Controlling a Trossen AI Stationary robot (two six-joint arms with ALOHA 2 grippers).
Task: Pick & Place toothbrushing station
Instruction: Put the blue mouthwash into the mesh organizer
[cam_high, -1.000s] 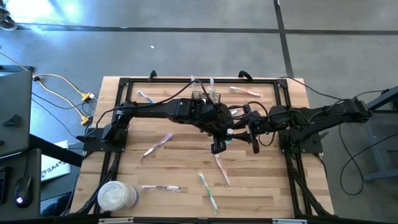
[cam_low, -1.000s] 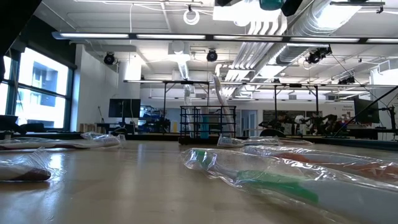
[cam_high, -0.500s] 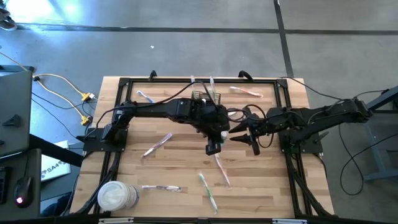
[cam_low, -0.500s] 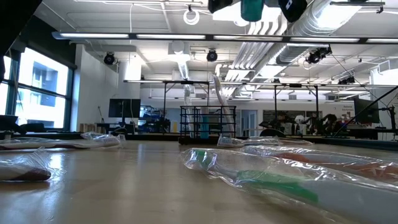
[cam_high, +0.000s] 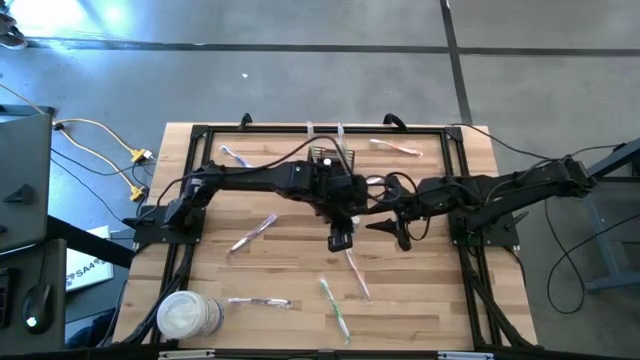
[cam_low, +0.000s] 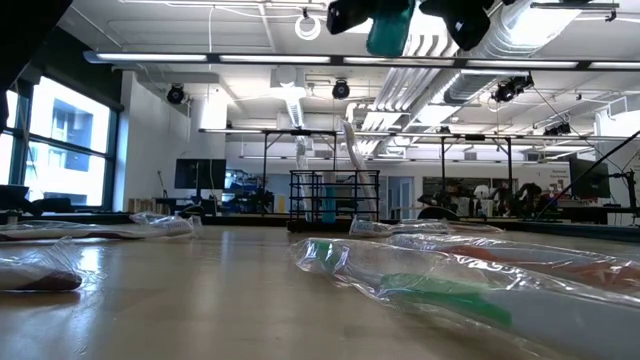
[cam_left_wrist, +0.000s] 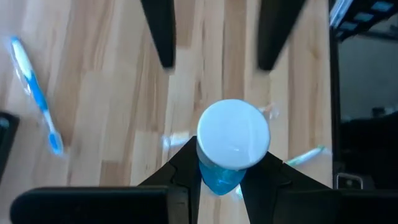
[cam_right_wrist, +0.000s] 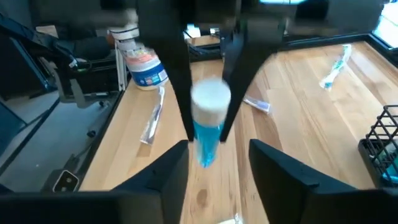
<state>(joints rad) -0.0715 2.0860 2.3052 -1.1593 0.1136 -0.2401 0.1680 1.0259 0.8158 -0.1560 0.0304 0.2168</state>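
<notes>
A blue tube with a white cap (cam_left_wrist: 233, 134) hangs over the middle of the table, with my left gripper (cam_high: 345, 232) shut on it. It shows teal at the top of the low view (cam_low: 385, 30). My right gripper (cam_right_wrist: 214, 158) faces it from the table's right, open; its fingers (cam_left_wrist: 165, 37) stop a little short of the tube. The toothbrushing station (cam_high: 330, 158), a black wire basket with toothbrushes sticking up out of it, stands on the table behind the grippers, toward the far edge. My left gripper pinches the tube's blue body (cam_left_wrist: 217, 177) just below the white cap, between its two fingers. The fingers (cam_right_wrist: 180, 93) come from above, slanting down, and lie along the tube. The tube hangs upright, cap up, clear of the table.
Wrapped toothbrushes (cam_high: 355, 272) lie scattered over the wooden table, one green (cam_high: 335, 305) near the front. A round white tub (cam_high: 185, 315) stands at the near left corner. A black rail frame (cam_high: 300, 130) runs round the table's edges.
My left gripper has tipped further downward and sunk a little, drifting toward the table's left with the tube still in its hold. My right gripper has tipped down slightly beside it.
</notes>
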